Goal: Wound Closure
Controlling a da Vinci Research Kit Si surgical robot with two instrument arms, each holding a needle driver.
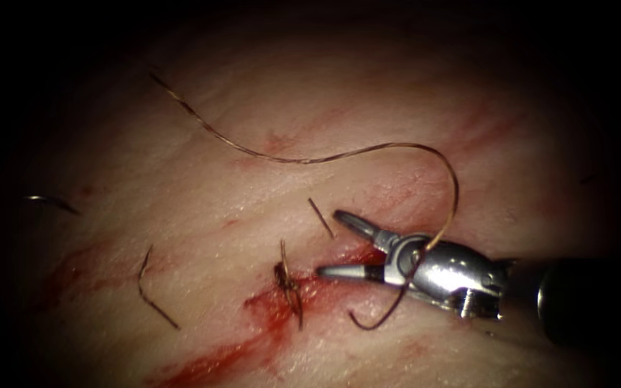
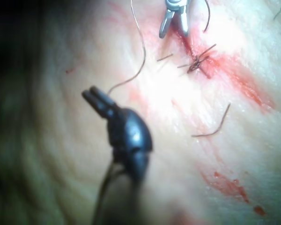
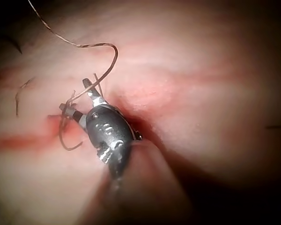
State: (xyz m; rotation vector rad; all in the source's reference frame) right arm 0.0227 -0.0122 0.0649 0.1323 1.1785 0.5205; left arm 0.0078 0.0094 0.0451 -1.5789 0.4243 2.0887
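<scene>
Endoscope view: right gripper wide open, thread draped over it

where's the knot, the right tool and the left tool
knot (image 1: 287, 282): endoscope view, its dark tangle on the cut
right tool (image 1: 333, 244): endoscope view, midway between its open jaw tips
left tool (image 2: 91, 93): left wrist view, tip of its shut jaws

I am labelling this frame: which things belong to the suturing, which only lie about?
In use: right tool, jaws open, empty; thread looped over it; knot at the cut; left tool, hold unclear.
Lying about: cut end left of the knot; shorter cut end by the jaws.
</scene>
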